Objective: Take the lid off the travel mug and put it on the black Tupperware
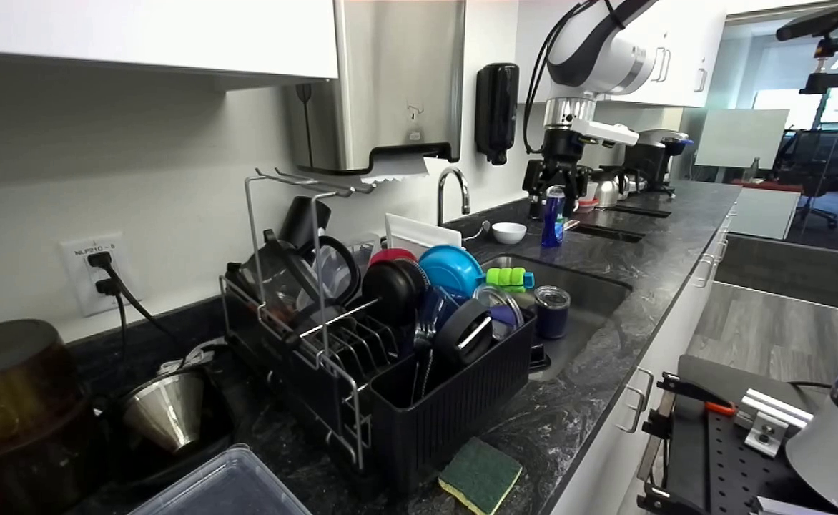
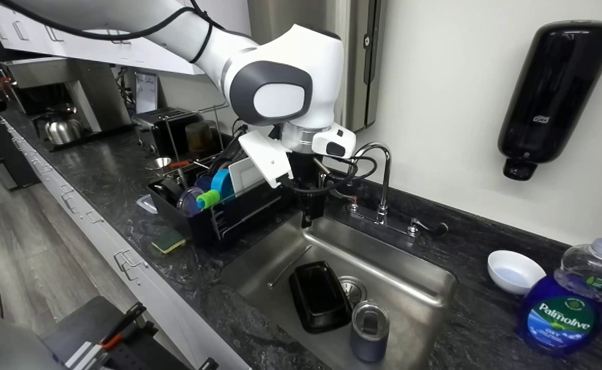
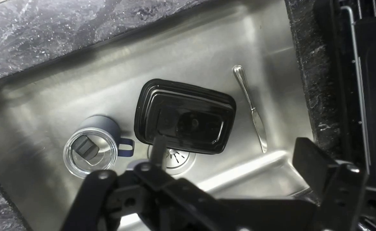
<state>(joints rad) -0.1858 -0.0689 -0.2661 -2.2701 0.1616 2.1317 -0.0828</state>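
The travel mug (image 2: 369,345) stands upright in the sink, dark blue-grey with a handle; it also shows in the wrist view (image 3: 103,123) and an exterior view (image 1: 553,322). Its clear lid (image 3: 103,154) with a dark slider is on it. The black Tupperware (image 2: 320,298) lies beside the mug on the sink floor, seemingly bottom up; it also shows in the wrist view (image 3: 188,118). My gripper (image 3: 231,146) is open and empty, fingers wide apart, above the sink's faucet side. It also shows in both exterior views (image 1: 555,189) (image 2: 311,218), touching neither thing.
A knife (image 3: 252,107) lies in the sink (image 2: 409,277). The faucet (image 2: 386,180) rises behind it. A full dish rack (image 1: 455,400) borders one side. A white bowl (image 2: 515,272) and a blue soap bottle (image 2: 563,313) stand on the other. A sponge (image 1: 481,476) lies on the counter.
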